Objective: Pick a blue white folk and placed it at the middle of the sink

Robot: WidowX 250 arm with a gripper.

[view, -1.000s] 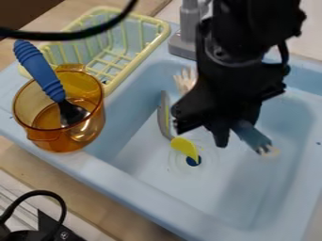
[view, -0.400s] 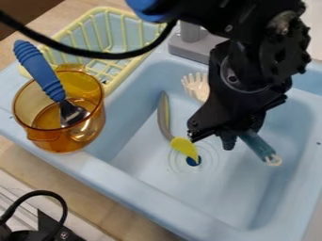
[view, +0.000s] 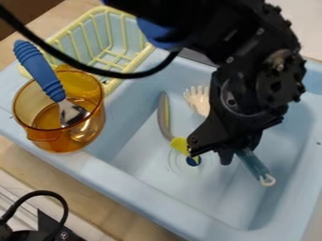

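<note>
The blue and white fork (view: 254,165) is in the gripper (view: 215,156), above the sink (view: 135,181) — its middle hidden behind the closed fingers (view: 225,156), handle emerging lower right, pale tines upper left. Left of the fork lies a curved grey-and-yellow utensil (view: 165,117); farther left, an amber pot (view: 60,141) holds a blue-handled spoon (view: 39,70) — near a yellow rack (view: 61,36).

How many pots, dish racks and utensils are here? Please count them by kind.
Pots: 1 (amber pot)
Dish racks: 1 (yellow rack)
Utensils: 3 (fork, blue-handled spoon, curved grey-and-yellow utensil)
Total: 5
</note>
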